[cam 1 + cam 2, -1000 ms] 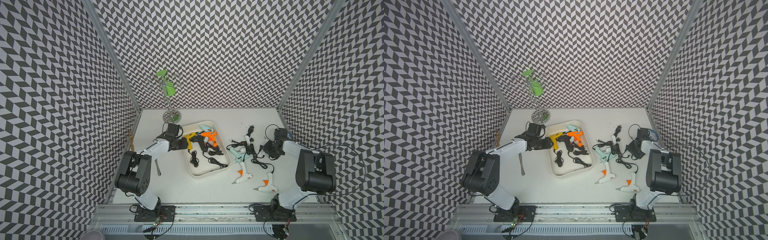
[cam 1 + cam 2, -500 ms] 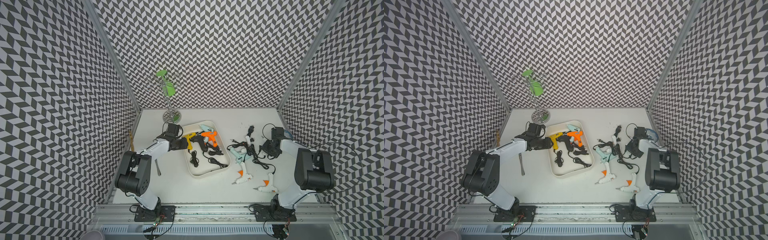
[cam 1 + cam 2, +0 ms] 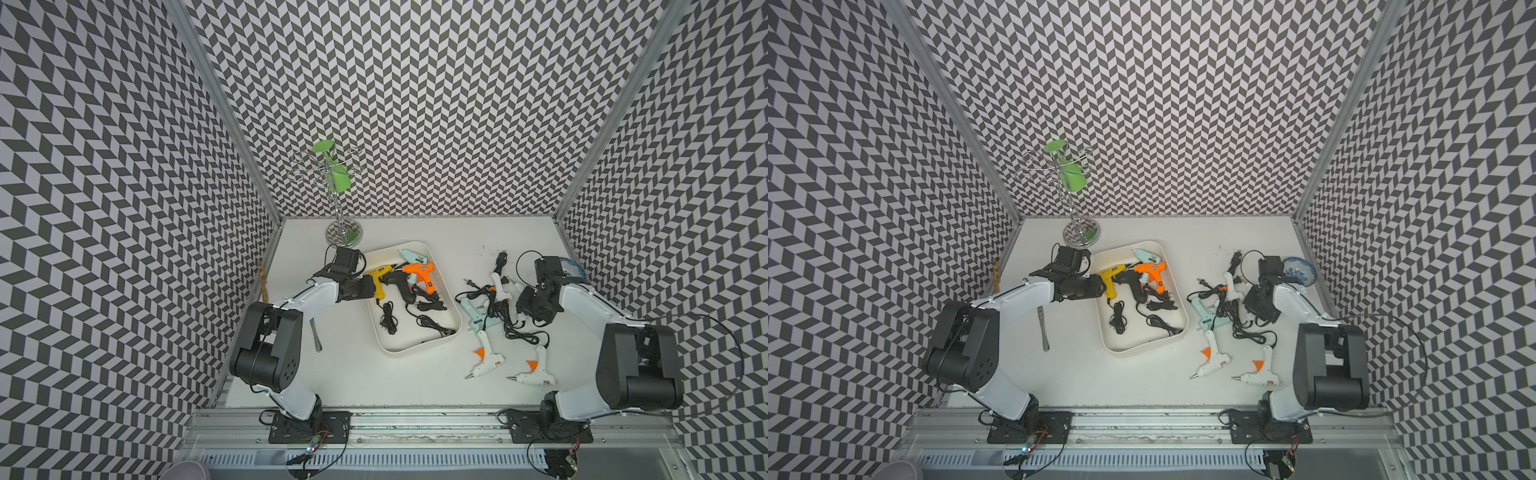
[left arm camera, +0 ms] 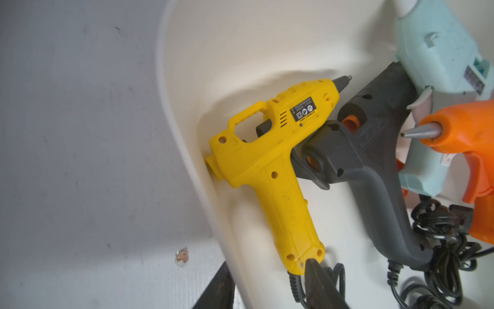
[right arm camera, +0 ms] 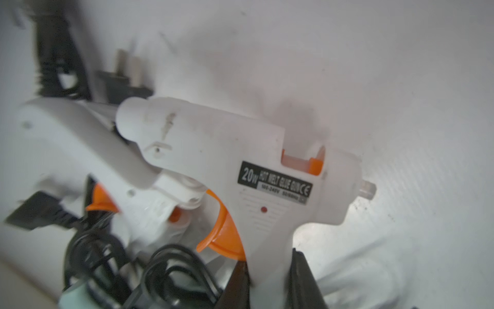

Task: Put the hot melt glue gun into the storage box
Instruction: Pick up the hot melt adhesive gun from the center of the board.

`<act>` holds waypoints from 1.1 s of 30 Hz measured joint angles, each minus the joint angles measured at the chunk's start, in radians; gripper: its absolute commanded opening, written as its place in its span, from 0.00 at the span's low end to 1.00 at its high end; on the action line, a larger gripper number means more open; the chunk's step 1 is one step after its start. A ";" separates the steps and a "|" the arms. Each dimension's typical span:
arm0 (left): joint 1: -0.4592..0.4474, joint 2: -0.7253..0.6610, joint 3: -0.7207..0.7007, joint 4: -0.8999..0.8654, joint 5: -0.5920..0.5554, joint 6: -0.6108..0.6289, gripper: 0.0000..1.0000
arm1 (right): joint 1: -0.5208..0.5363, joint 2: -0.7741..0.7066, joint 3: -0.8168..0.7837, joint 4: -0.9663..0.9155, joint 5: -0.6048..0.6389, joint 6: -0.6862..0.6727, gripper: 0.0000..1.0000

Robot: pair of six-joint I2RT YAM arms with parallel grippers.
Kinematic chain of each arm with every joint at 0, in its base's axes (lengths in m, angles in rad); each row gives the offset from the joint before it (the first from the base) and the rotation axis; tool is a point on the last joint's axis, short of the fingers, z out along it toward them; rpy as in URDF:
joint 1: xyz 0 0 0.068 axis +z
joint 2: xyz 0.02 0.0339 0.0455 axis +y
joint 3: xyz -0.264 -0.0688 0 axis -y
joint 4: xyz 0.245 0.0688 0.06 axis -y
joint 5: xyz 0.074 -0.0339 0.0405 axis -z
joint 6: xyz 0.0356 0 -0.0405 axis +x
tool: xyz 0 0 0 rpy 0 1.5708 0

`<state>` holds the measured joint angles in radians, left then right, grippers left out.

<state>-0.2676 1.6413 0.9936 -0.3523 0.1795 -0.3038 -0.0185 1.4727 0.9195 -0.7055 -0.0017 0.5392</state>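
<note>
My right claw (image 5: 270, 281) pinches the white glue gun (image 5: 227, 166) by its handle. The barrel lies crosswise to the fingers, in the air above the counter (image 3: 374, 386) near the storage box (image 3: 411, 338). My left claw (image 4: 267, 270) is spread, straddling the box wall.

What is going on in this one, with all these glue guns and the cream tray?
The right gripper is shut on the handle of a white plastic hot melt glue gun with an orange trigger, among tangled black cords outside the cream-white shallow plastic storage box. The left gripper straddles the box wall, one finger inside and one outside. A yellow gun, black gun, orange gun and pale blue gun already lie in the box.
</note>
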 measured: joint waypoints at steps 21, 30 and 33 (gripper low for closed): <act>0.000 -0.046 0.023 -0.026 -0.047 0.020 0.46 | 0.091 -0.037 0.458 -0.166 0.096 -0.091 0.00; 0.000 -0.046 0.038 -0.035 -0.055 0.023 0.46 | 0.211 -0.008 0.709 -0.262 0.158 -0.121 0.00; -0.001 -0.046 0.048 -0.035 -0.057 0.023 0.47 | 0.250 0.006 0.788 -0.267 0.204 -0.137 0.00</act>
<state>-0.2687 1.5951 1.0416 -0.3874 0.1226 -0.2810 0.2314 1.4792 1.7073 -0.9730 0.2024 0.4023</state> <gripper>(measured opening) 0.465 0.225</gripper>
